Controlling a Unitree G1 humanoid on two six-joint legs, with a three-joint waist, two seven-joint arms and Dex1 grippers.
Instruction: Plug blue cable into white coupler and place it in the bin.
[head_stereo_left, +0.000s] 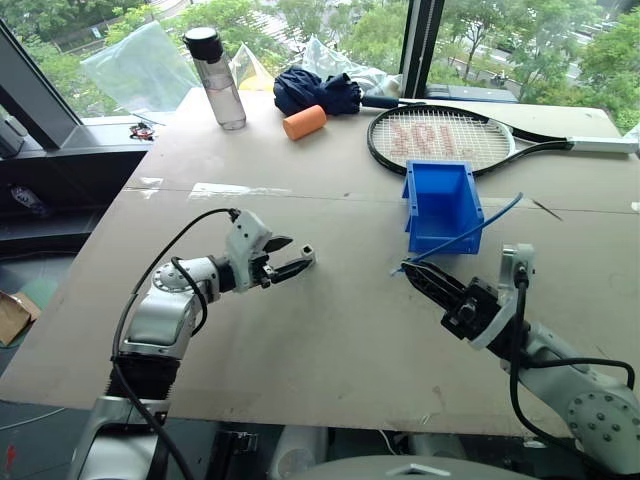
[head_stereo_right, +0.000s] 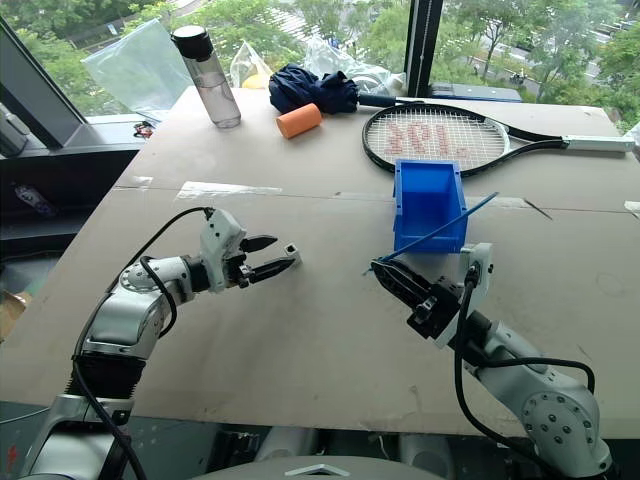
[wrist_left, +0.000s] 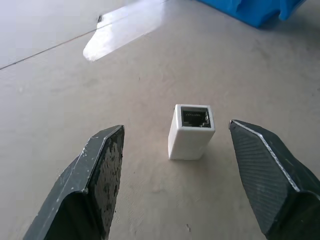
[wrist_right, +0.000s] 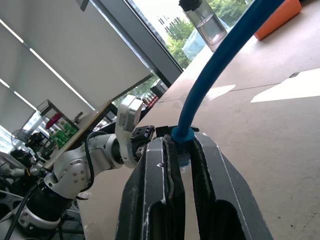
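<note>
With its fingers apart around the white coupler (wrist_left: 191, 131) standing loose on the table (head_stereo_left: 330, 340), the left gripper (head_stereo_left: 296, 257) could knock it over on closing, while the right gripper (head_stereo_left: 412, 270), clamped on the blue cable (head_stereo_left: 478, 228) near the bin (head_stereo_left: 440, 205), waits.

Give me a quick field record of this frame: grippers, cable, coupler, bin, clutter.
left gripper: open, fingers either side of the white coupler, not touching it
white coupler: standing on the table, socket facing up
right gripper: shut on the blue cable near its plug end
blue cable: runs up from the gripper across the bin, free end in the air
bin: on the table, beyond the right gripper
clutter at far edge: racket, bottle, orange cylinder, dark cloth
</note>
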